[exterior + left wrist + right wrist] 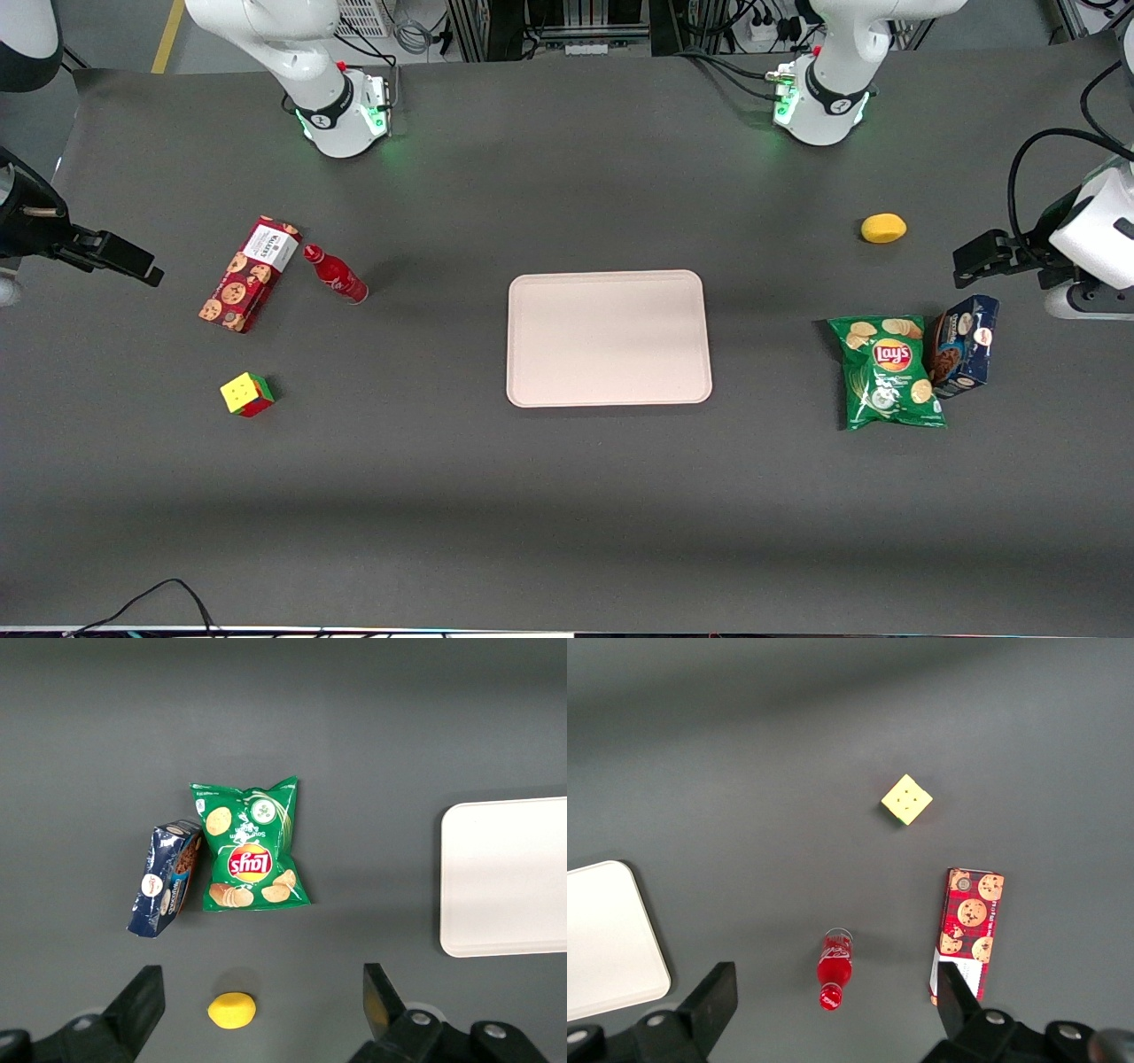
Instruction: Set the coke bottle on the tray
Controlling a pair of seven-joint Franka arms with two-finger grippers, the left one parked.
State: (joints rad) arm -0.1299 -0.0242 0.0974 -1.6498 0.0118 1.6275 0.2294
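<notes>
Resting bottle: the bottle [337, 275] is on the worktop [549, 496], just beside the cookie box [250, 273], between the box and the tray [609, 338]. It is close to the box but not touching it, and well apart from the tray.
Why it is there: nothing holds it yet, so I think the job has not begun.
End effector: the end effector [146, 270] hangs in the air at the working arm's end of the worktop. Its two fingers [713, 1001] are spread wide with nothing between them, maybe ready to go round the bottle.
Tray: it lies flat in the middle with nothing on it, so there is lots of room for the bottle.
Cube: a small cube [246, 394] sits nearer the front camera than the box, out of the way.
Hard to tell: I cannot say if the bottle stands up or lies down.
Cut off: the wrist view shows only one end of the tray.
</notes>
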